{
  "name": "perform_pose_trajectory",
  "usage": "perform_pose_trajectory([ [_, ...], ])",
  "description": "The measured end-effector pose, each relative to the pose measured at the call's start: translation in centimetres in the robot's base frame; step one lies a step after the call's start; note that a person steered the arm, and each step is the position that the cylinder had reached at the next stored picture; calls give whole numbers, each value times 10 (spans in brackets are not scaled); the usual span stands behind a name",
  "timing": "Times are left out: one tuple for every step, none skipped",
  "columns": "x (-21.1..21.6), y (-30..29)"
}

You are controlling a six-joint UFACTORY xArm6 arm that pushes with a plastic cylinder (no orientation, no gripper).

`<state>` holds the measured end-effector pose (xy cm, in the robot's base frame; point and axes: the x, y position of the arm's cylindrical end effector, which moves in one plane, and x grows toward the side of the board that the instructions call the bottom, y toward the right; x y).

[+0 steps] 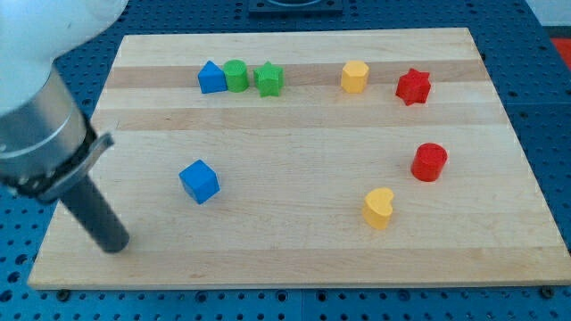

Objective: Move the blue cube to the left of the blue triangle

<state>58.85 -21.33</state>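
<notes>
My tip was a plain dark rod end with no pincer on it, so nothing could spread or pinch; it held nothing and touched no block. It rested on the wooden board near the view's bottom left corner. The rod slanted up toward the view's top left into a grey metal collar and a white arm housing.

The blue cube sat to the view's right of the tip and a little higher, apart from it, turned with one corner toward the camera. Further right lay a yellow heart, then a red cylinder above it.

Along the far strip of the pale, smooth-grained board stood the blue triangle, touching a green cylinder, with a green star just beside that. Further right stood a yellow hexagon-like block and a red star.
</notes>
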Motion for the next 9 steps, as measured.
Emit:
perform_pose_trajectory([
  [0, 26],
  [-2, 105],
  [-2, 105],
  [-28, 93],
  [-84, 79],
  [-140, 62],
  [-166, 44],
  [-147, 40],
  [-70, 63],
])
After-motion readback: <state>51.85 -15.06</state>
